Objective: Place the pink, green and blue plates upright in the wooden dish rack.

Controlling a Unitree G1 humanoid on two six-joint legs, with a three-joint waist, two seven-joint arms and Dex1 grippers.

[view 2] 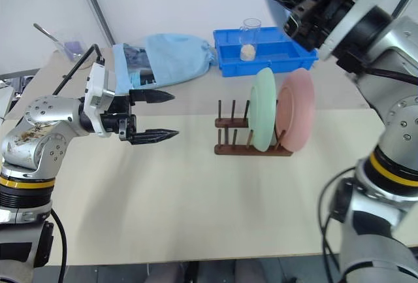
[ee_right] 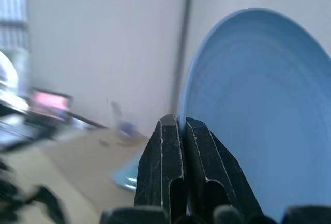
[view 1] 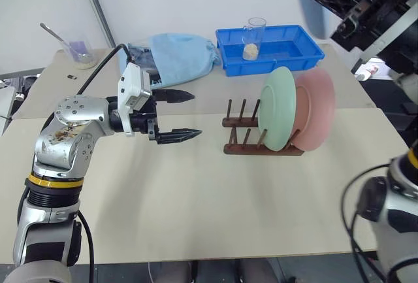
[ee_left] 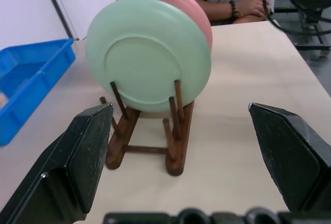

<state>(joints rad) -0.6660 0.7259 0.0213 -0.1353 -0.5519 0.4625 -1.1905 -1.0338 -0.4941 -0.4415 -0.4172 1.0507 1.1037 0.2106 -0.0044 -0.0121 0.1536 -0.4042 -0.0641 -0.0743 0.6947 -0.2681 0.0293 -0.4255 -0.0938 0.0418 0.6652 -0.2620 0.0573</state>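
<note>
Standing in rack: green plate (view 1: 277, 108) and pink plate (view 1: 315, 108), upright, side by side between pegs of wooden dish rack (view 1: 245, 140), pink behind green from left wrist view.
Rack position: mid desk (view 1: 196, 191), near blue tray (view 1: 271, 49).
Blue plate (ee_right: 264, 110): raised high at right, well above desk, rim pinched.
Right gripper (ee_right: 183, 131): fingers pressed together on blue plate's edge.
Left gripper (view 1: 186, 114): fingers spread wide, holding nothing, level, pointing at rack, well apart from it.
Background: blue cloth (view 1: 179, 57), glass (view 1: 253, 38) in tray.
</note>
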